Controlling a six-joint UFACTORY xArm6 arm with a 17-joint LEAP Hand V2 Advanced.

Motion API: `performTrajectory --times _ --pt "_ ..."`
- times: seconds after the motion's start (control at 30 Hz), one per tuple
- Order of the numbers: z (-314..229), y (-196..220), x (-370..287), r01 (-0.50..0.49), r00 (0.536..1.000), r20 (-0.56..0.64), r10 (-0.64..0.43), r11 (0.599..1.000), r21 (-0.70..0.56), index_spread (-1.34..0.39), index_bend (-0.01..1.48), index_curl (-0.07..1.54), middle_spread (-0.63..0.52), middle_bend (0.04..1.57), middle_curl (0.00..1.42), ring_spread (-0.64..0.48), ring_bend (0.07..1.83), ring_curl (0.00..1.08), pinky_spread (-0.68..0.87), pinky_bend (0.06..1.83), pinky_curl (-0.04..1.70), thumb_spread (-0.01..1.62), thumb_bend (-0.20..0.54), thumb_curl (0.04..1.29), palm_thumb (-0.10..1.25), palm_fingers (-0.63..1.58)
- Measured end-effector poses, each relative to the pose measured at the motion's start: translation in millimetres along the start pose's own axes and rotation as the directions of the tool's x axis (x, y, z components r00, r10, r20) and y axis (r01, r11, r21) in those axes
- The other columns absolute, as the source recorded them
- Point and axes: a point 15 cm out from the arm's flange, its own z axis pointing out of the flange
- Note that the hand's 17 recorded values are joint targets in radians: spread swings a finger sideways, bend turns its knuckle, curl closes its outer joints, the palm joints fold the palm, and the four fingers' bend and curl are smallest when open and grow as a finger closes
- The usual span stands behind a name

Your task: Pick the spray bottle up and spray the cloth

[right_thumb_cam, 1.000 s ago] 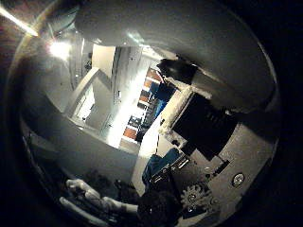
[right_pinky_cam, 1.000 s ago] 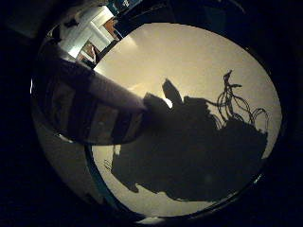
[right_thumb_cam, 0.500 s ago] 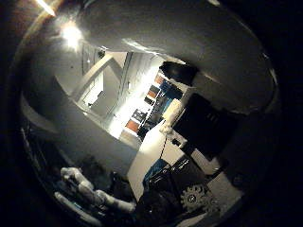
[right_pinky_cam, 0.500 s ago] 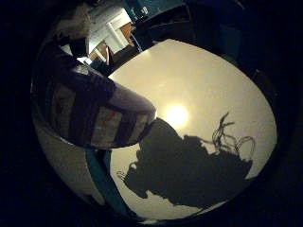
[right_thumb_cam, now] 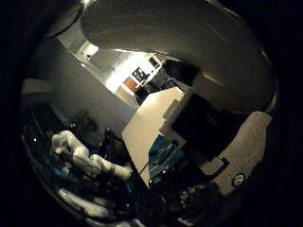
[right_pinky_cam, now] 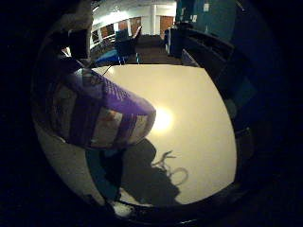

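The little finger side palm view showed one bottle (right_pinky_cam: 102, 116), purple with pale label panels, filling much of the frame and so lying close against the palm, raised above one pale table (right_pinky_cam: 199, 123) that carried a bright glare and the dark shadow of hand and bottle. Judging by that gap and the shadow cast well below, the bottle was already picked up, so the first half of the task looked done. A teal patch (right_pinky_cam: 102, 172) sat on the table just under the bottle, partly in shadow; it may have been the cloth, though I could not be sure, and only one such patch showed. No spray or wet mark was visible, so the spraying seemed still to do, with the nozzle yet to be aimed at the cloth and the trigger pressed. The thumb side palm view showed the hand (right_thumb_cam: 222, 127) as grey and black parts reaching far in from the edge, with the room and another teal patch by the table edge beyond. Whether the fingers were curled round the bottle I could not tell from either view, as no finger was seen wrapping it.
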Motion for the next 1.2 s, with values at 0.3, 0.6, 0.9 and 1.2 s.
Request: performTrajectory --times 0.3,0.6,0.9,1.2 --pt "35 7 -86 0.237 0.970 0.005 -0.243 0.942 -0.238 -0.16 1.26 0.68 -0.10 1.39 0.71 -0.25 1.29 0.86 -0.20 1.12 1.13 0.92 -0.015 0.62 1.12 1.13" --pt "105 75 -149 0.444 0.844 -0.023 -0.536 0.722 -0.531 -0.16 1.27 0.67 -0.10 1.40 0.70 -0.25 1.28 0.88 -0.20 1.10 1.17 0.92 -0.015 0.64 1.11 1.13" --pt "160 122 -163 0.458 0.741 -0.041 -0.671 0.548 -0.700 -0.16 1.27 0.66 -0.10 1.40 0.70 -0.25 1.28 0.89 -0.20 1.08 1.19 0.93 -0.016 0.64 1.10 1.14" --pt "164 127 -173 0.453 0.734 -0.038 -0.678 0.531 -0.716 -0.16 1.27 0.65 -0.10 1.40 0.69 -0.25 1.28 0.89 -0.20 1.07 1.20 0.94 -0.015 0.65 1.09 1.14"
